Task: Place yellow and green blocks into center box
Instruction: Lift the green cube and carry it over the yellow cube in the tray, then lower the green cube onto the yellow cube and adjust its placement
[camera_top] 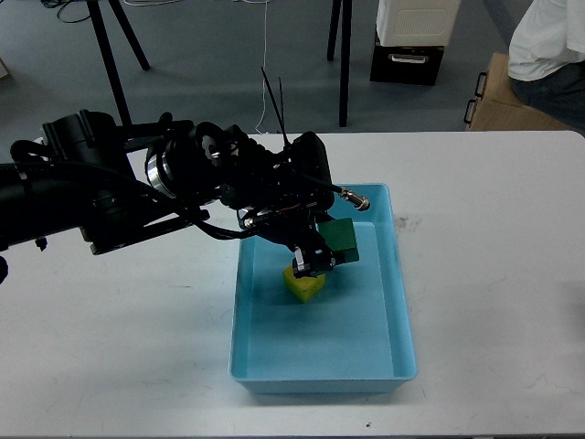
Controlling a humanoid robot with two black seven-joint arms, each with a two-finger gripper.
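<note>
White table (494, 274), tray (402, 302) mid-surface holding yellow block (302, 285); left gripper (322, 254) clenched on green block (342, 242) across flat faces: likely light, rigid, non-slip.

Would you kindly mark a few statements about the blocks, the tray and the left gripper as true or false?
1. The left gripper is shut on the green block. True.
2. The yellow block lies on the white table beside the tray. False: it lies inside the light-blue tray.
3. The green block is held above the tray. True.
4. The right gripper holds the yellow block. False: no right gripper is in view.
</note>
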